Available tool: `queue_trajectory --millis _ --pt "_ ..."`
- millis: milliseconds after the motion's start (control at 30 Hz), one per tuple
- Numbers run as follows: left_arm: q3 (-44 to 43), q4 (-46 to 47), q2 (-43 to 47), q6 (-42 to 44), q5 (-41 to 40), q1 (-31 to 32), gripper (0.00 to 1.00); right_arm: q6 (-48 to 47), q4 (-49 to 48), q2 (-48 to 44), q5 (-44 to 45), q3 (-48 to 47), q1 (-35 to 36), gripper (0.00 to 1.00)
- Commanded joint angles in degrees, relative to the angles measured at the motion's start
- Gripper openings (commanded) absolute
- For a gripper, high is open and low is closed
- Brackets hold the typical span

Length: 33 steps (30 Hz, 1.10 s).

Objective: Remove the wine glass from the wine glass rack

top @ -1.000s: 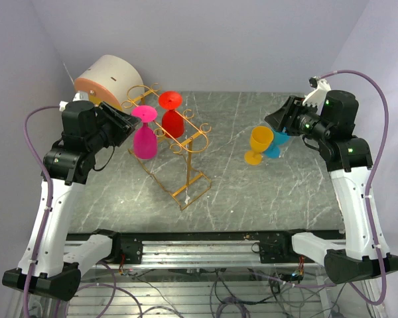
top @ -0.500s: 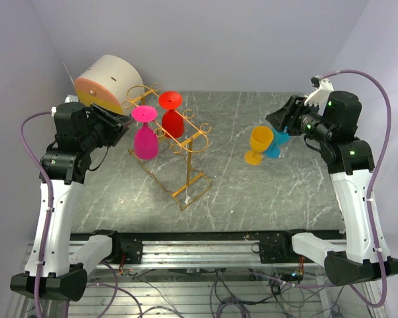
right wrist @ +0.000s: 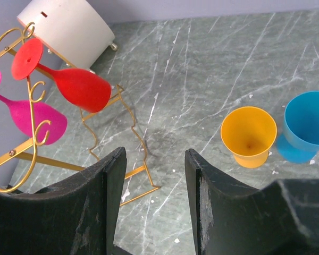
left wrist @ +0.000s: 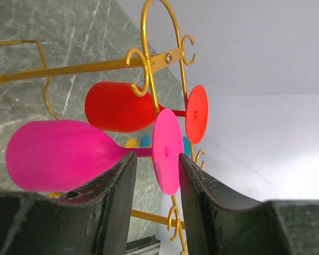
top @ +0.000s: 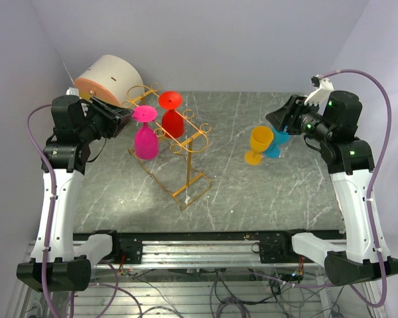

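Observation:
The gold wire wine glass rack (top: 186,142) stands left of centre on the table. A pink wine glass (top: 144,139) and a red wine glass (top: 173,121) hang upside down from its rails. My left gripper (top: 125,118) is open, level with the pink glass's foot and just left of it. In the left wrist view the pink foot disc (left wrist: 167,151) shows in the gap between my fingers (left wrist: 117,186), with space on the left side only; the gripper (left wrist: 156,162) holds nothing. My right gripper (top: 278,120) is open and empty, far from the rack.
A yellow glass (top: 259,144) and a blue glass (top: 277,142) stand upright on the table under my right gripper. A round cream-and-orange drum (top: 106,78) sits behind the rack at the back left. The table surface is grey marble.
My left arm has drawn back to the left; its gripper now sits by the pink glass's foot. The glasses and the right arm have not moved.

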<state>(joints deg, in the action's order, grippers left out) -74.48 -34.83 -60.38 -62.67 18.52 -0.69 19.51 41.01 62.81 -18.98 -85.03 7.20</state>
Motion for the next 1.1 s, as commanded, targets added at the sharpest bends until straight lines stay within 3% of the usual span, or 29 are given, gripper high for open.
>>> queue_trajectory --millis 0,400,1067 --pt "0.08 4.35 -1.03 -0.64 5.58 -0.63 0.48 0.24 -2.08 -0.24 -0.97 0.6 0.19 0.48" --pt "-0.93 3.46 -3.05 1.19 4.46 -0.7 0.44 0.73 -3.07 -0.43 -1.1 1.63 0.23 0.47" --pt "1.5 7.82 -3.41 -0.84 7.88 -0.72 0.19 1.31 -3.89 -0.89 -0.61 2.76 0.21 0.47"
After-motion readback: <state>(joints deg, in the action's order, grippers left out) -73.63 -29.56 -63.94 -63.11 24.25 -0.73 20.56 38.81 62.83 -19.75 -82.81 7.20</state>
